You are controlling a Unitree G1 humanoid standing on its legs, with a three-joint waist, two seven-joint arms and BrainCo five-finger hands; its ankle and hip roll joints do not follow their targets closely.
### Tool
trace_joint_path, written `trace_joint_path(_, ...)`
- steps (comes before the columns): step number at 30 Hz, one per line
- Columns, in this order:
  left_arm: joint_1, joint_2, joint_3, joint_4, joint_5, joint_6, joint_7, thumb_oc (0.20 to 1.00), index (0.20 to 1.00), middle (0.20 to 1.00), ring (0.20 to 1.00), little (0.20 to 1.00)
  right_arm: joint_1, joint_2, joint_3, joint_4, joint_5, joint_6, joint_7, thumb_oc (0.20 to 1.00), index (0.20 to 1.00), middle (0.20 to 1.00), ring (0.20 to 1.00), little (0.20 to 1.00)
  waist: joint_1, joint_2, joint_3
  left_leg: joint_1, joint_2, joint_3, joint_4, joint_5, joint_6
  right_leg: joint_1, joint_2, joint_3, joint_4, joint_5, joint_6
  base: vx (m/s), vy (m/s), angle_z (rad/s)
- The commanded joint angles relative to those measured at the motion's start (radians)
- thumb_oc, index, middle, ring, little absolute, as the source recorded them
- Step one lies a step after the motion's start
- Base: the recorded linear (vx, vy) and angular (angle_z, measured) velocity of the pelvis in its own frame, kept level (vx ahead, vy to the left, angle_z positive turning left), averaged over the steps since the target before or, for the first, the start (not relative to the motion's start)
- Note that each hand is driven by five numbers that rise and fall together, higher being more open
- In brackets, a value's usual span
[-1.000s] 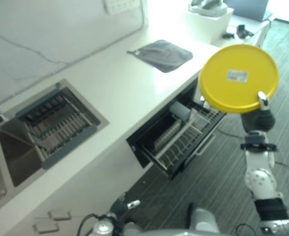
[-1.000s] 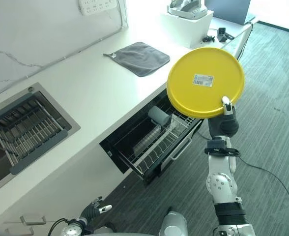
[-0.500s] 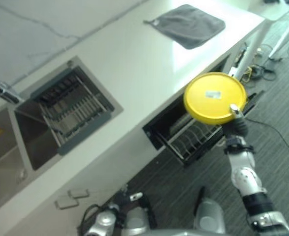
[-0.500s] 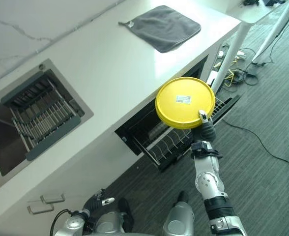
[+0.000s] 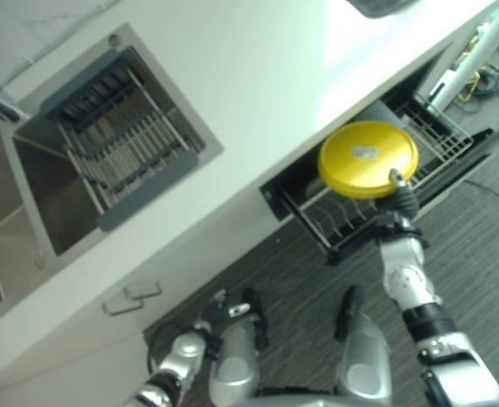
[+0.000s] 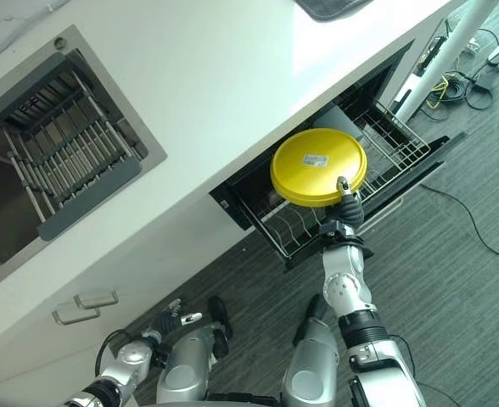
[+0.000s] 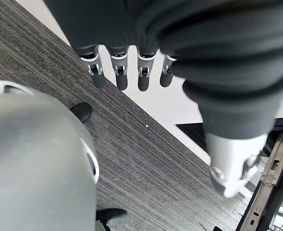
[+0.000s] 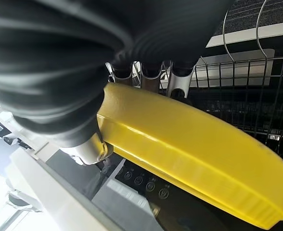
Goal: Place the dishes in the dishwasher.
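Your right hand [image 6: 346, 206] pinches the round yellow plastic plate [image 6: 318, 168] by its rim, underside up, over the pulled-out wire dishwasher rack [image 6: 377, 148] below the white countertop [image 6: 199, 102]. A small white label sits on the plate; its print is unreadable. Your left hand [image 7: 127, 72] hangs open near the striped grey carpet [image 7: 132, 144].

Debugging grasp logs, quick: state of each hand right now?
Left hand: open, fingers straight, holding nothing.
Right hand: shut on the yellow plate, over the dishwasher rack.
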Motion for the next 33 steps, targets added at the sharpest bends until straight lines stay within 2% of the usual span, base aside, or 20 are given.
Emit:
trace_joint_path(1,0.006,0.05,-0.012,0.003,-0.024,-0.029,0.006,1.0,1.0,1.0,1.0,1.0,-0.065,0.018,-0.024,-0.068,-0.086,-0.035,0.027,0.2,0.2,0.2,0.2,0.2,0.01,-0.034,-0.024,-0.03,0.026,-0.1,0.08,-0.019,0.007,0.031,-0.049,0.009,-0.001,0.04,0.029,0.0,0.0,0.0)
trace_joint_path(2,0.002,0.051,-0.013,0.004,-0.028,-0.032,0.002,1.0,1.0,1.0,1.0,1.0,-0.079,0.009,-0.025,-0.042,-0.131,-0.023,-0.002,0.2,0.2,0.2,0.2,0.2,0.012,-0.032,-0.021,-0.026,0.026,-0.111,0.086,-0.037,-0.003,0.034,-0.049,0.019,0.01,0.022,0.038,0.0,0.0,0.0)
trace_joint_path(4,-0.008,0.051,-0.017,-0.001,-0.03,-0.03,0.002,1.0,1.0,1.0,1.0,1.0,-0.111,-0.012,-0.023,-0.007,-0.227,0.001,-0.056,0.2,0.2,0.2,0.2,0.2,0.015,-0.031,-0.013,-0.041,0.028,-0.103,0.085,-0.016,0.004,0.021,-0.047,0.011,0.005,0.04,0.026,-0.05,-0.009,0.02)
trace_joint_path(5,-0.01,0.057,-0.02,-0.022,-0.029,-0.015,0.004,1.0,1.0,1.0,1.0,1.0,-0.116,-0.034,-0.011,0.001,-0.275,0.002,-0.087,0.2,0.2,0.2,0.2,0.2,0.017,-0.031,-0.008,-0.034,0.026,-0.115,0.089,-0.034,-0.009,0.025,-0.044,0.021,0.014,0.022,0.039,-0.05,-0.015,0.09)
trace_joint_path(7,-0.012,0.057,-0.03,-0.043,-0.027,-0.003,0.012,1.0,1.0,1.0,1.0,1.0,-0.162,-0.058,0.012,0.055,-0.376,0.001,-0.172,0.2,0.2,0.2,0.2,0.2,0.029,-0.029,0.0,-0.037,0.021,-0.123,0.088,-0.034,-0.005,0.025,-0.044,0.023,0.014,0.021,0.037,-0.05,-0.003,0.13)
trace_joint_path(8,-0.024,0.057,-0.034,-0.039,-0.027,-0.005,0.009,1.0,1.0,1.0,1.0,1.0,-0.215,-0.077,0.012,0.106,-0.475,0.027,-0.223,0.2,0.2,0.2,0.2,0.2,0.037,-0.026,0.006,-0.05,0.019,-0.118,0.087,-0.018,0.008,0.014,-0.045,0.012,0.011,0.038,0.024,-0.06,0.003,0.07)
trace_joint_path(9,-0.031,0.057,-0.039,-0.033,-0.027,-0.008,0.004,1.0,1.0,1.0,1.0,1.0,-0.268,-0.108,0.026,0.161,-0.569,0.046,-0.246,0.2,0.2,0.2,0.2,0.2,0.048,-0.023,0.009,-0.048,0.018,-0.131,0.095,-0.038,0.001,0.015,-0.048,0.018,0.027,0.017,0.036,-0.06,0.002,0.01)
trace_joint_path(11,-0.038,0.063,-0.04,-0.027,-0.027,-0.013,-0.008,1.0,1.0,1.0,1.0,1.0,-0.342,-0.159,0.057,0.21,-0.706,0.089,-0.278,0.2,0.2,0.2,0.2,0.2,0.061,-0.02,0.015,-0.055,0.016,-0.138,0.1,-0.038,0.001,0.012,-0.049,0.013,0.032,0.016,0.035,-0.01,0.013,0.04)
trace_joint_path(15,-0.046,0.071,-0.047,-0.016,-0.031,-0.03,-0.034,1.0,1.0,1.0,1.0,1.0,-0.462,-0.261,0.151,0.26,-0.902,0.151,-0.28,0.2,0.2,0.2,0.2,0.2,0.076,-0.018,0.029,-0.076,0.015,-0.15,0.104,-0.033,0.001,-0.009,-0.049,0.016,0.051,0.009,0.033,-0.04,0.038,0.06)
trace_joint_path(19,-0.053,0.077,-0.045,-0.026,-0.02,-0.041,-0.03,1.0,1.0,1.0,1.0,1.0,-0.498,-0.332,0.224,0.257,-1.059,0.175,-0.273,0.2,0.2,0.2,0.2,0.2,0.081,-0.02,0.036,-0.093,0.014,-0.157,0.102,-0.028,0.002,-0.028,-0.045,0.019,0.069,0.001,0.029,-0.02,0.039,0.04)
trace_joint_path(21,-0.054,0.084,-0.056,-0.023,0.0,-0.057,-0.027,1.0,1.0,1.0,1.0,1.0,-0.526,-0.364,0.277,0.301,-1.17,0.154,-0.295,0.2,0.2,0.2,0.2,0.2,0.089,-0.022,0.036,-0.104,0.012,-0.166,0.101,-0.026,0.005,-0.034,-0.04,0.019,0.074,-0.005,0.027,-0.01,0.021,0.11)
trace_joint_path(22,-0.057,0.089,-0.06,-0.014,0.004,-0.079,-0.027,1.0,1.0,1.0,1.0,1.0,-0.553,-0.386,0.326,0.302,-1.262,0.167,-0.314,0.2,0.2,0.2,0.2,0.2,0.093,-0.024,0.036,-0.118,0.016,-0.169,0.102,-0.023,0.004,-0.049,-0.038,0.018,0.087,-0.01,0.027,-0.02,0.021,0.19)
trace_joint_path(24,-0.062,0.095,-0.068,-0.02,-0.003,-0.093,-0.021,1.0,1.0,1.0,1.0,1.0,-0.585,-0.403,0.378,0.323,-1.404,0.169,-0.324,0.2,0.2,0.2,0.2,0.2,0.1,-0.026,0.037,-0.137,0.018,-0.176,0.107,-0.021,0.006,-0.066,-0.033,0.021,0.1,-0.016,0.024,-0.03,0.021,0.14)
trace_joint_path(25,-0.072,0.098,-0.066,-0.024,-0.007,-0.087,-0.023,1.0,1.0,1.0,1.0,1.0,-0.595,-0.413,0.401,0.312,-1.464,0.19,-0.332,0.2,0.2,0.2,0.2,0.2,0.101,-0.027,0.037,-0.144,0.02,-0.177,0.109,-0.021,0.005,-0.073,-0.032,0.02,0.106,-0.018,0.025,-0.02,0.01,0.09)
trace_joint_path(26,-0.082,0.102,-0.067,-0.028,-0.01,-0.084,-0.026,1.0,1.0,1.0,1.0,1.0,-0.613,-0.429,0.438,0.322,-1.501,0.193,-0.319,0.2,0.2,0.2,0.2,0.2,0.106,-0.028,0.037,-0.149,0.019,-0.181,0.11,-0.021,0.006,-0.075,-0.03,0.017,0.108,-0.02,0.024,-0.02,-0.015,0.11)
trace_joint_path(28,-0.104,0.125,-0.087,-0.044,-0.003,-0.097,-0.029,1.0,1.0,1.0,1.0,1.0,-0.708,-0.46,0.596,0.4,-1.569,0.179,-0.263,0.2,0.2,0.2,0.2,0.2,0.132,-0.04,0.037,-0.18,0.025,-0.194,0.118,-0.02,0.009,-0.091,-0.025,0.001,0.121,-0.028,0.019,-0.04,-0.051,0.23)
trace_joint_path(33,-0.124,0.154,-0.114,-0.057,0.006,-0.118,-0.034,1.0,1.0,1.0,1.0,1.0,-0.778,-0.473,0.753,0.471,-1.687,0.147,-0.232,0.2,0.2,0.2,0.2,0.2,0.155,-0.06,0.037,-0.219,0.041,-0.205,0.125,-0.014,0.006,-0.113,-0.017,-0.02,0.132,-0.031,0.013,-0.01,-0.038,0.17)
